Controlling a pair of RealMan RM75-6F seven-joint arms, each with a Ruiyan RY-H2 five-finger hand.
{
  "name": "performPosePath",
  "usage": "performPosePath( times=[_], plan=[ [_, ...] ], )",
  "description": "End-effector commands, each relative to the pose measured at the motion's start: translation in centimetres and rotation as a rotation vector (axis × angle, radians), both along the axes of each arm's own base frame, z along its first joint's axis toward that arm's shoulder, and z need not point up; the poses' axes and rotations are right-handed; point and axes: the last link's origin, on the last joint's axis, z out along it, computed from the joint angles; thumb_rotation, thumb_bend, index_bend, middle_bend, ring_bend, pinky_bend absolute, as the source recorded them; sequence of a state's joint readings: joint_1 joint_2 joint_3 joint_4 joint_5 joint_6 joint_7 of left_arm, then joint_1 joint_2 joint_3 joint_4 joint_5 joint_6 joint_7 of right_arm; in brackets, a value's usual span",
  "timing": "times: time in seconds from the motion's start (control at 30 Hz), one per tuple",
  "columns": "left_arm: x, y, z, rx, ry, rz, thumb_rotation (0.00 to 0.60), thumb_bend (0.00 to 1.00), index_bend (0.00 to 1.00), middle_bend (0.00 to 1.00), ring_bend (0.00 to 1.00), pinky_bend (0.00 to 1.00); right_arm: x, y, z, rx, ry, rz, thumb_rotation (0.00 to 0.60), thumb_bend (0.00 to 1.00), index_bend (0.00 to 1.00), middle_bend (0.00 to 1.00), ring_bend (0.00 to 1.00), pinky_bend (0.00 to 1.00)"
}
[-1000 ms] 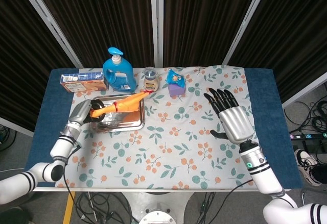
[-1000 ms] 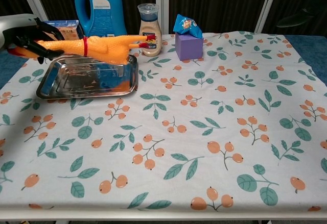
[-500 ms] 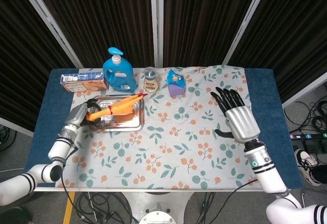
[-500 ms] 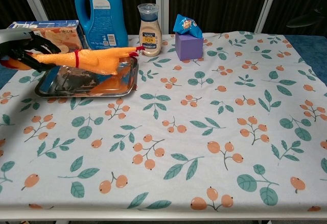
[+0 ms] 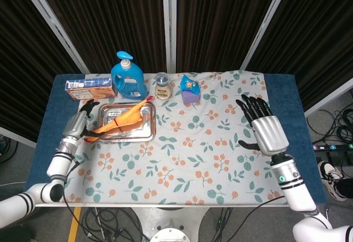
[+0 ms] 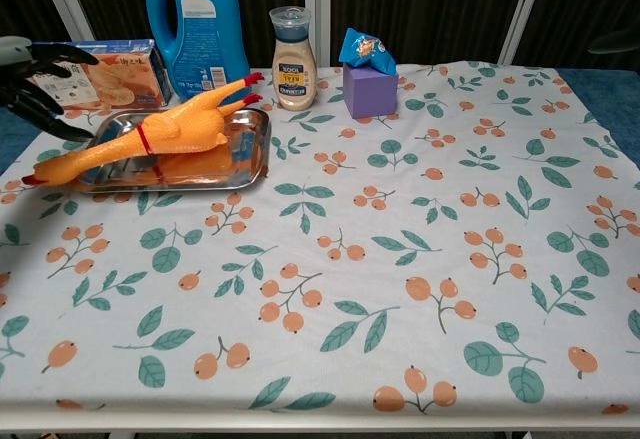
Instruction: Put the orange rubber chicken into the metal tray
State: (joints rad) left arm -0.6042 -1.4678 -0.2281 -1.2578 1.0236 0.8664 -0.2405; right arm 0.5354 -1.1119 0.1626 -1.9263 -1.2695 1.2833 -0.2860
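Note:
The orange rubber chicken (image 5: 122, 119) (image 6: 160, 137) lies slantwise across the metal tray (image 5: 144, 134) (image 6: 255, 149), its red feet toward the back right and its head end jutting over the tray's front left rim. My left hand (image 5: 75, 124) (image 6: 28, 79) hovers just left of the tray, fingers spread, holding nothing and apart from the chicken. My right hand (image 5: 265, 132) is raised over the right side of the table with fingers spread and nothing in it; the chest view does not show it.
Along the back stand a cracker box (image 5: 88, 89), a blue detergent bottle (image 5: 128, 78), a small jar (image 5: 161, 85) and a purple block with a blue packet on top (image 5: 190, 90). A floral cloth (image 5: 198, 159) covers the table.
My left hand let go of the chicken and drew back to the left. The chicken dropped from above the tray onto it. My right hand drifted slightly right.

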Motion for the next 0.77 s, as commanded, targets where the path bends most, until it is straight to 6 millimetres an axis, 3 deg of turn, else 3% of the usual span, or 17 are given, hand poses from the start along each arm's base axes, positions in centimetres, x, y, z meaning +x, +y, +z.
performPosePath(
  times=[0.03,0.13,0.23,0.47,0.77],
  plan=[
    [-1.3,-2.5,3.3,0.07,0.059,-0.01,0.6,0.03,0.16,0.07,0.09,0.29,-1.9,0.8,0.8,0.003,-0.011,-0.037,0.6,0.09,0.0,0.01,0.0,0.05],
    [-2.5,-4.6,5.3,0.155,0.121,-0.006,0.6,0.03,0.17,0.11,0.09,0.29,-4.3,2.0,1.2,0.009,-0.062,-0.074,0.6,0.26,0.0,0.08,0.02,0.05],
    [-3.6,-7.1,6.4,0.213,0.175,-0.011,0.6,0.03,0.18,0.12,0.09,0.29,-6.9,3.7,1.4,0.006,-0.093,-0.105,0.6,0.33,0.0,0.1,0.02,0.05],
    [-5.5,-13.4,7.3,0.249,0.286,-0.037,0.6,0.03,0.18,0.12,0.09,0.26,-12.5,7.9,1.5,-0.031,-0.102,-0.205,0.6,0.3,0.0,0.07,0.0,0.04],
    [-5.1,-18.4,7.3,0.283,0.299,-0.034,0.6,0.03,0.18,0.12,0.09,0.25,-14.8,11.2,1.3,-0.087,-0.166,-0.274,0.6,0.29,0.0,0.07,0.0,0.01]
  ],
)
